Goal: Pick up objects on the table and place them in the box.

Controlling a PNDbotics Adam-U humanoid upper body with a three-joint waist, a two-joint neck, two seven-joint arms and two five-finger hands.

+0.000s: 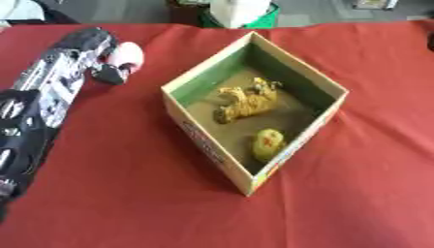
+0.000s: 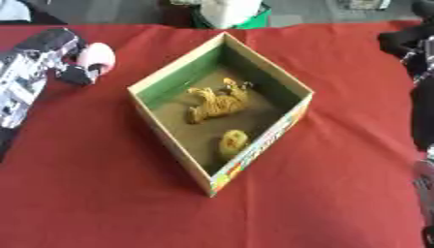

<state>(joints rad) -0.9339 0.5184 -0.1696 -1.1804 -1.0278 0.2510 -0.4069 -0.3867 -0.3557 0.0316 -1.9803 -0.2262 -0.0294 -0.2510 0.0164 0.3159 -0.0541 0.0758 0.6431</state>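
An open cardboard box (image 1: 201, 137) with green inner walls stands askew in the middle of the red tablecloth. Inside it lie a yellow-orange striped toy animal (image 1: 246, 101) and a small round yellow thing (image 1: 268, 143). My left arm runs up the left side, and its hand (image 1: 108, 71) is at the far left of the table, left of the box. The fingers curl round a white and pink rounded object (image 1: 129, 54), held just above the cloth. My right hand (image 2: 403, 40) shows only as a dark shape at the right edge of the right eye view, away from the box.
The red cloth (image 1: 127, 193) covers the whole table. A white and green thing (image 1: 241, 14) stands beyond the far edge, behind the box. My right forearm (image 2: 421, 106) runs down the right edge.
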